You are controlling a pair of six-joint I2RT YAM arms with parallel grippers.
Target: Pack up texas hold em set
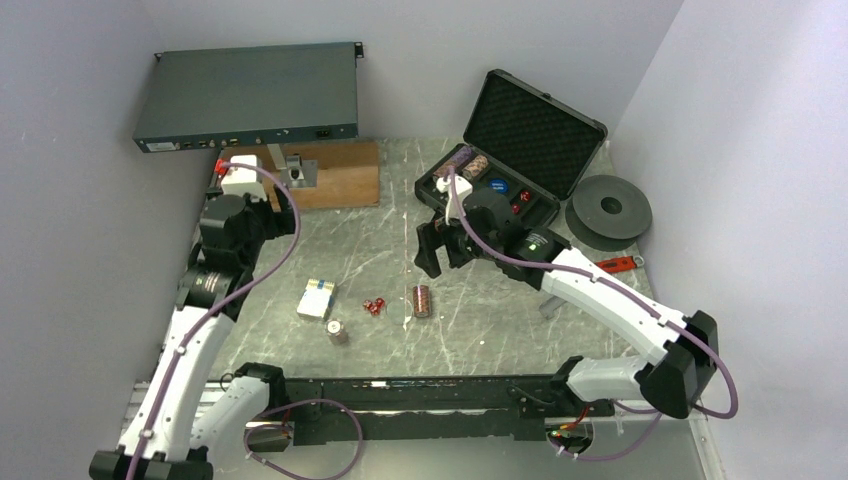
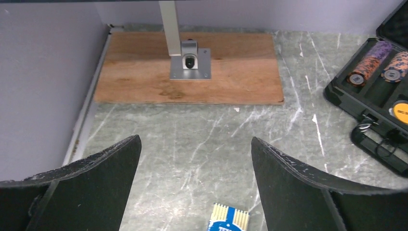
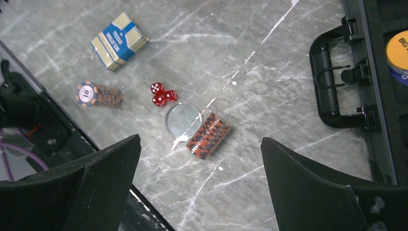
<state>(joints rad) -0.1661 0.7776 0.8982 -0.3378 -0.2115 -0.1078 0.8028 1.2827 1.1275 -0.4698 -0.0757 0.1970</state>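
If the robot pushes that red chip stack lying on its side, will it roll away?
Probably. The red chip stack lies on its round side, so a sideways push could roll it. Its edges look like separate chips, so it may fan apart rather than move as one piece.

The white-and-black left arm [image 1: 185, 365] is made of smooth white shells joined by black cylindrical joints [image 1: 222, 222]. The white-and-black right arm [image 1: 612, 300] matches it, with a chunky black elbow housing [image 1: 685, 365]. A thin purple cable [image 1: 297, 215] loops along each arm. A small green light [image 1: 536, 243] glows on the right wrist. A white block [image 1: 240, 178] on the left wrist carries what may be a red tab. The matte black wedge-shaped left fingers [image 2: 96, 187] show pale scuffing along their edges, as do the right fingers [image 3: 317, 187].
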